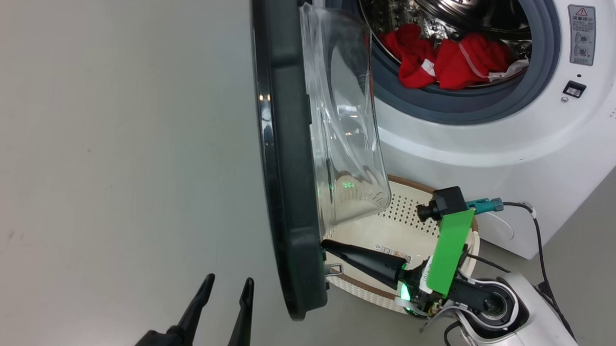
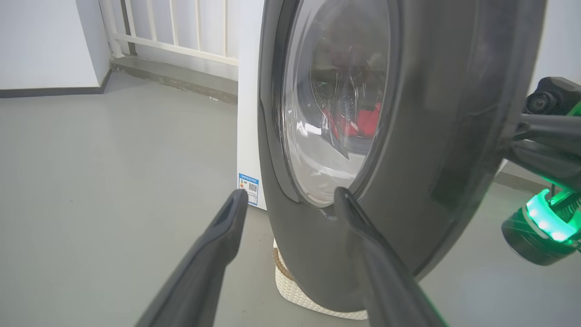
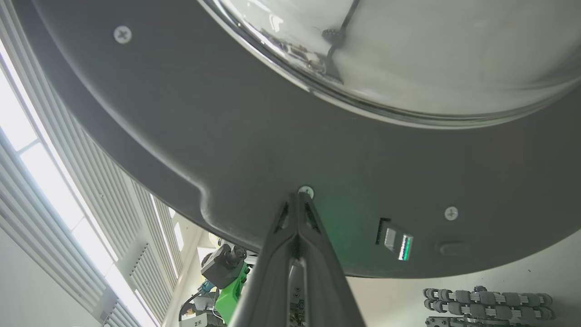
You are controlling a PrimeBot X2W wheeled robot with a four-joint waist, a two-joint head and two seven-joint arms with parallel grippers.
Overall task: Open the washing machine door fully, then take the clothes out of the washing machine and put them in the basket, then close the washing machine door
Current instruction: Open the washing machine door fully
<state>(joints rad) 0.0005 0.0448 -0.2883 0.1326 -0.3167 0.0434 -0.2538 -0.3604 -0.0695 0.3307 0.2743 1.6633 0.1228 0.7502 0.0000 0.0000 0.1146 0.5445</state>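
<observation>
The washing machine door [image 1: 288, 157] stands open, edge-on in the head view, its glass bowl [image 1: 340, 118] bulging toward the washing machine [image 1: 493, 143]. Red and white clothes [image 1: 448, 57] lie in the steel drum. The basket [image 1: 414, 217] sits on the floor under the door. My right gripper [image 1: 326, 244] is shut, its tip pressed against the door's inner rim [image 3: 227, 136] low down; the right wrist view shows the right gripper [image 3: 298, 196] touching beside a screw. My left gripper [image 1: 228, 280] is open on the door's outer side, apart from it; the left gripper [image 2: 290, 197] faces the door [image 2: 431, 136].
Grey floor [image 1: 108, 161] spreads to the left of the door. A black cable [image 1: 538, 242] runs by the machine's lower right. A white railing [image 2: 181, 27] stands behind the machine. The door's metal latch hook [image 1: 335, 268] juts out near my right fingertips.
</observation>
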